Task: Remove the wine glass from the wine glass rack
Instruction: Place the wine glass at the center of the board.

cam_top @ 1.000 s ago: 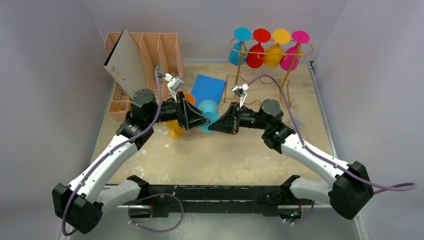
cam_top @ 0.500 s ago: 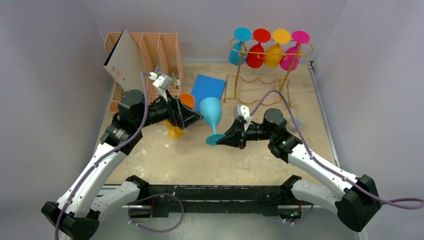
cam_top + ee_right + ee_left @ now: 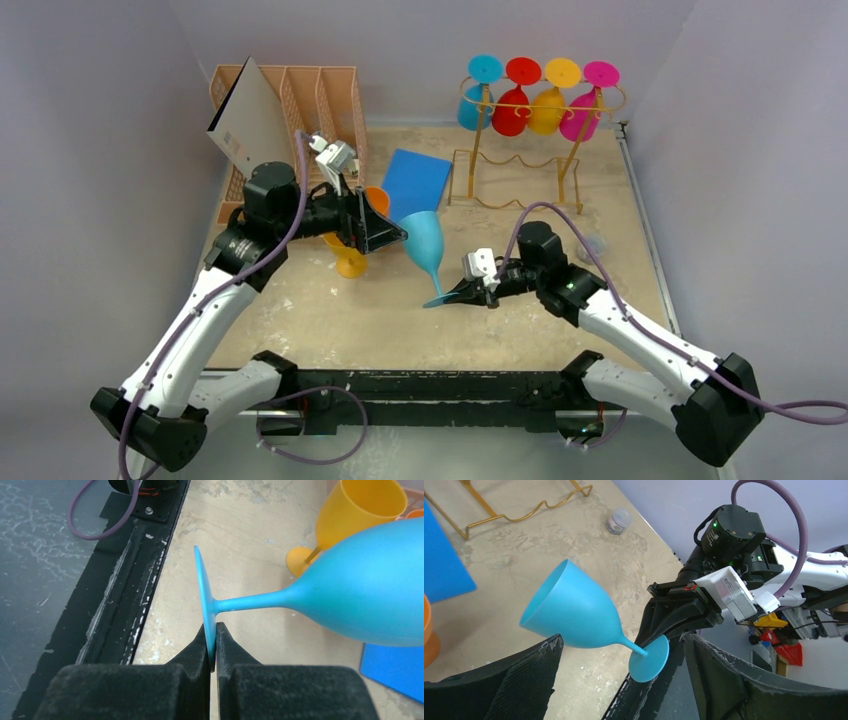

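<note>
The blue glass [image 3: 424, 240] is off the rack [image 3: 476, 150], in front of it and well apart, tilted in the air. The right gripper [image 3: 212, 636] is clamped on the rim of its foot only, and the left gripper [image 3: 386, 233], also in front of the rack and further left, has jaws apart and empty. Judgement: so thin a pinch lets the bowl lever round, so move slowly and seat the foot flat before releasing. The glass looks like matt, smooth plastic with a slim stem and thin disc foot; the rack is thin gold wire; the pads [image 3: 280, 690] are coarse black foam.

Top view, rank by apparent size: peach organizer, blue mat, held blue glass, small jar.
Largest: peach organizer
blue mat and blue glass too close to rank (glass is raised nearer the camera)
small jar
</note>
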You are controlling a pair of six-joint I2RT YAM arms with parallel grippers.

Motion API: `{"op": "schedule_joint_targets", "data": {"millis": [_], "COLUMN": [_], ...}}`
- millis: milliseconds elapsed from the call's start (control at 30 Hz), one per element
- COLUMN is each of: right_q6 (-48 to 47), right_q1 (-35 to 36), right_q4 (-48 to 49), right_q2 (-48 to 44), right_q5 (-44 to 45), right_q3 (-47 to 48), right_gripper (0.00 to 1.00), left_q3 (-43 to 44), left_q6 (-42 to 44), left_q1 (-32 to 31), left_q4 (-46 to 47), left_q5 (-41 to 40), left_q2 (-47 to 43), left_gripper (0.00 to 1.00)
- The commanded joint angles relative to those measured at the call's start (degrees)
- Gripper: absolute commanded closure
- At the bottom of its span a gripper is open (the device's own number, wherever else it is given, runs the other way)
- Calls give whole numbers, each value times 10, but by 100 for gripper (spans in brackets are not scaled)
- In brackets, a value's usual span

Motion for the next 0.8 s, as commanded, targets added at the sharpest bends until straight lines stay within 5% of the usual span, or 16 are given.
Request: {"op": "schedule_joint_targets", "data": {"millis": [0,367,567,767], "right_q6": [-29,-153,-104,-101], "right_q1": [0,0,0,0], "right_q4": [49,-69,-29,-26], "right_q2": [-18,-49,-53,-54], "right_q5": [-19,-92,-150,-147], "right_q3": [5,34,34,38], "right_gripper": [100,100,100,100], "left_q3": [40,82,118,131], "left_q6": [19,25,32,37], "left_q1": [6,18,41,42], "left_q4": [-6,-21,-25,-27], "left_q5": [55,102,183,330], "left_q2": [21,75,109,146], "left_gripper": [11,11,12,32]}}
